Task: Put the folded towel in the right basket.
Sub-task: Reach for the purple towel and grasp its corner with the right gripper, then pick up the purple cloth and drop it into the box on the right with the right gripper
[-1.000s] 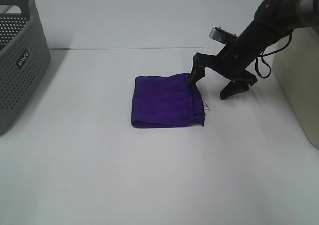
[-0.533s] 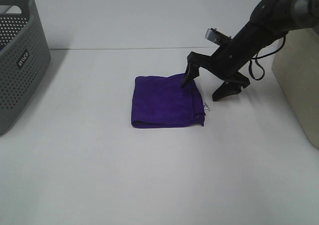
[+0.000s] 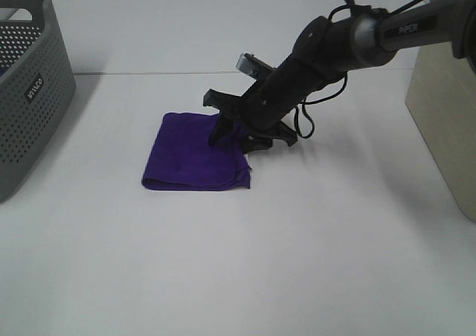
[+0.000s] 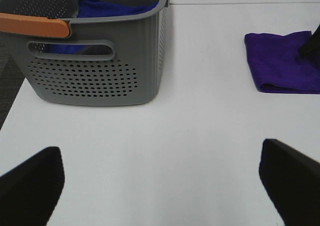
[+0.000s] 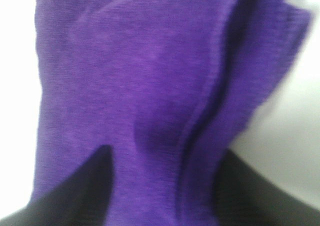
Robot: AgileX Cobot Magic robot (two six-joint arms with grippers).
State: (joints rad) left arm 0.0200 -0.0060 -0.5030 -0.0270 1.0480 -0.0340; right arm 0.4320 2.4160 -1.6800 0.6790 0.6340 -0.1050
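Just left of the middle of the exterior high view, the folded purple towel (image 3: 195,154) lies flat on the white worktop (image 3: 223,276), well apart from both baskets. The right gripper (image 3: 244,135) reaches down and across from the upper right on its black arm, and its jaws are closing on the towel's upper right corner, with the cloth bunched between both fingers. The right wrist view is blurred, but it shows the towel (image 5: 140,86) filling the gap between the two dark fingers, its folded layers bunched there. The right basket (image 3: 445,120) shows only as a pale beige wall at the right edge of the frame. The grey perforated basket (image 3: 33,91) sits at the upper left. The left gripper (image 4: 160,186) hangs above bare worktop with its jaws wide and nothing between them; its camera sees the grey basket (image 4: 95,81) with blue cloth (image 4: 115,7) inside.
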